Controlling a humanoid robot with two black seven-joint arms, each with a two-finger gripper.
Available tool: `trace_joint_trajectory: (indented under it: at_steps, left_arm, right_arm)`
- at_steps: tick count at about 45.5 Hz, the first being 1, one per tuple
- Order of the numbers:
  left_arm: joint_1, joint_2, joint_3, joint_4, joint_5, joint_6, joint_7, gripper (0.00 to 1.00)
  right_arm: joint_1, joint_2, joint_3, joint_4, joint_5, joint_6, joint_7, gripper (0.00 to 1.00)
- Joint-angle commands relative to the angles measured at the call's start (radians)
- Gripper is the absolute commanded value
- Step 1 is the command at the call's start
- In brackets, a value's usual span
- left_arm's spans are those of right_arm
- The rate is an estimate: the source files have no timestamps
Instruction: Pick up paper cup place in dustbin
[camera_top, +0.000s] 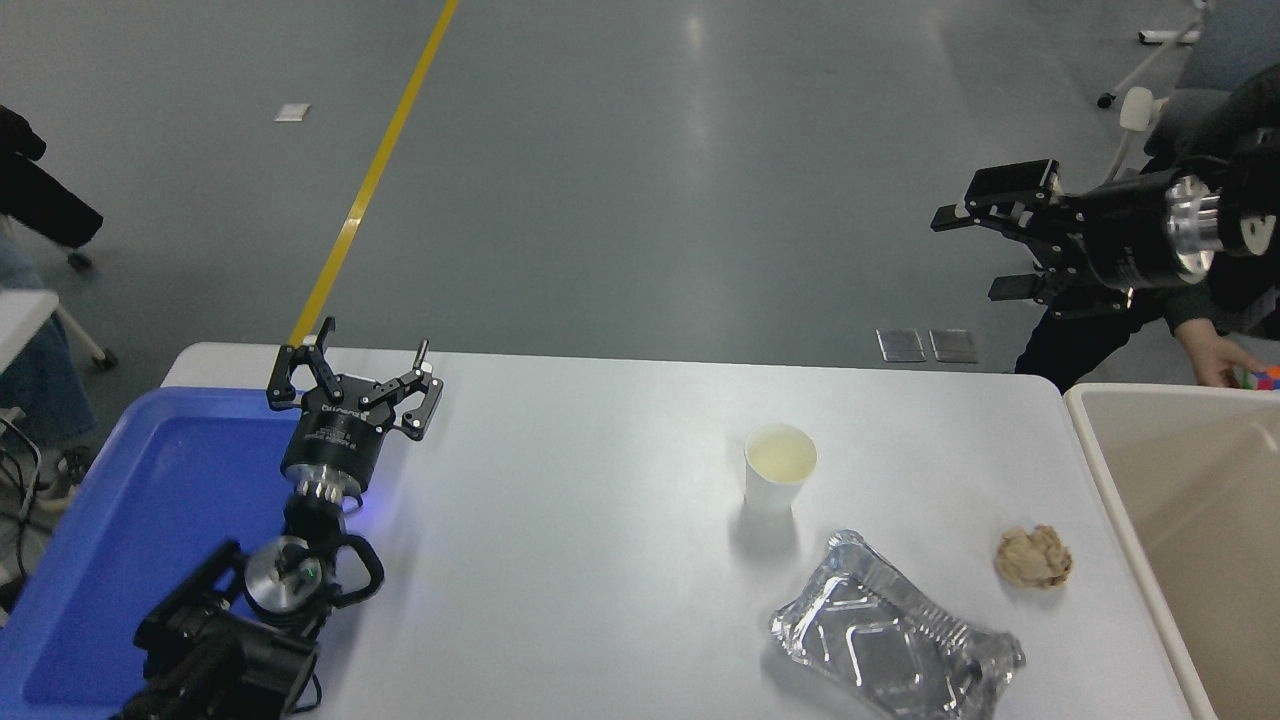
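The paper cup (781, 467) stands upright on the white table (580, 520), right of centre, with nothing touching it. The beige dustbin (1180, 500) stands at the table's right edge. My right gripper (985, 250) is open and empty, raised high beyond the table's far right corner, well up and to the right of the cup, pointing left. My left gripper (355, 375) is open and empty, parked at the lower left by the blue tray.
A crinkled foil tray (893, 643) lies in front of the cup, and a crumpled tan paper ball (1034, 556) lies to its right. A shallow blue tray (130, 530) is at the left. A person's hand (1215, 357) reaches in behind the dustbin.
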Motion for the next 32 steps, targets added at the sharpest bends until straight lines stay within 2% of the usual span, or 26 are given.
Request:
trace_joint_trajectory:
  at_steps: [1,8,22,32]
  left_arm:
    - [0.000,0.000,-0.001,0.001,-0.001,0.001,0.000,0.99]
    - [0.000,0.000,-0.001,0.001,-0.001,0.001,0.000,0.99]
    - [0.000,0.000,-0.001,0.000,-0.001,0.001,0.000,0.99]
    - [0.000,0.000,-0.001,0.001,-0.001,0.001,0.000,0.99]
  right_arm:
    - [0.293,0.159,-0.321,0.148,-0.035,0.002,0.007,1.00]
    - [0.372,0.274,-0.347,0.224,-0.017,0.002,0.009,1.00]
    - [0.392,0.515,-0.383,0.191,0.086,0.002,0.007,1.00]
    - [0.327,0.581,-0.373,0.102,0.077,0.003,0.001,1.00]
